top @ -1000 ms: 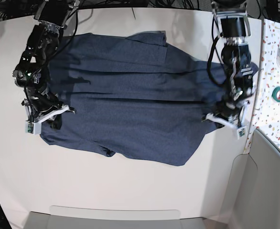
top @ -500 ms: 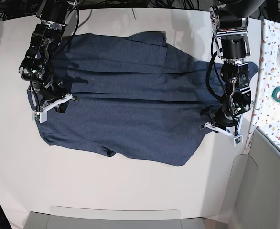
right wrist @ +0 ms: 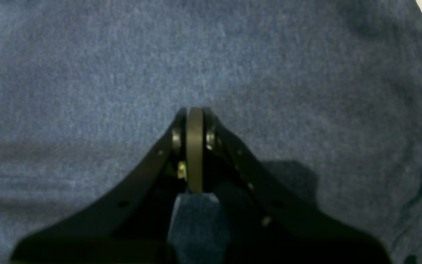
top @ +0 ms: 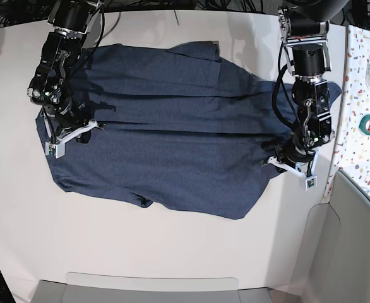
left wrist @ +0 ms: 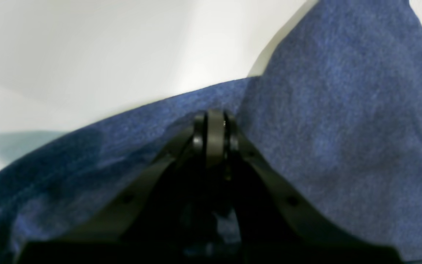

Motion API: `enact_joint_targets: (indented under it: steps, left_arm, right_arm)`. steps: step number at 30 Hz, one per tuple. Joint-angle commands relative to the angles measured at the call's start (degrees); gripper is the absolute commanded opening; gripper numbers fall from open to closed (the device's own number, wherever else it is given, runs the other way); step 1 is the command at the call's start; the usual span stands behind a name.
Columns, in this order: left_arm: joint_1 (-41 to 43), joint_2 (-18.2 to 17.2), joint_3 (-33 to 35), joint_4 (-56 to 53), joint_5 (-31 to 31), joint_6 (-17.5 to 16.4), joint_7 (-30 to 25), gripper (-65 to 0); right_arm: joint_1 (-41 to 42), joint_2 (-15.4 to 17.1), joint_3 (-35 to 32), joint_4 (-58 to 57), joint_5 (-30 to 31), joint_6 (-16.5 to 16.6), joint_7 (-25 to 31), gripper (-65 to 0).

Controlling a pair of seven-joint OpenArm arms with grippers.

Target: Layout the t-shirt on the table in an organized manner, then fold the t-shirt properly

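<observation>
Now both closed pincers are raised over the t-shirt [top: 172,132].

The t-shirt [top: 172,145] is dark heathered navy, plain on the side showing (closer up, in the wrist views, it reads as mottled mid-blue). The table [top: 141,246] is matte white. Both arms are black with white parts near the grippers. The terrazzo-patterned strip [top: 362,95] is white with multicoloured speckles, bearing a green tape roll [top: 368,124].

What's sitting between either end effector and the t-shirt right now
Nothing visible. The left end effector is shut right at the t-shirt edge, and the right end effector is shut directly over the cloth. Only white table surrounds it.
</observation>
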State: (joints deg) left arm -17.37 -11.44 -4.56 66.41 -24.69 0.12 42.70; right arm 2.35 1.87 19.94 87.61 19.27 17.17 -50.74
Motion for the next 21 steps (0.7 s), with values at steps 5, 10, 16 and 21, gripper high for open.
enact_joint_targets:
  steps: [5,10,16,21]
  left_arm:
    - [-0.7,-1.3,-6.5,-3.4,0.8,0.6,-3.1,-64.8]
    - [-0.6,-1.6,-13.2,-6.2,0.9,4.9,-6.9,-64.8]
    - [1.2,-1.6,-16.7,-6.1,0.9,7.5,-9.6,-64.8]
    - [2.2,-1.3,-16.8,-1.5,0.6,6.7,-9.1,-64.8]
  right_arm:
    - [-0.6,1.7,0.1,1.0,0.5,0.5,1.2,-65.0]
    - [-3.3,3.2,0.1,1.0,0.5,0.5,4.9,-65.0]
    - [-4.9,3.4,0.2,1.0,0.5,0.5,6.0,-65.0]
    - [-4.9,3.4,0.2,2.0,0.7,0.5,5.9,-65.0]
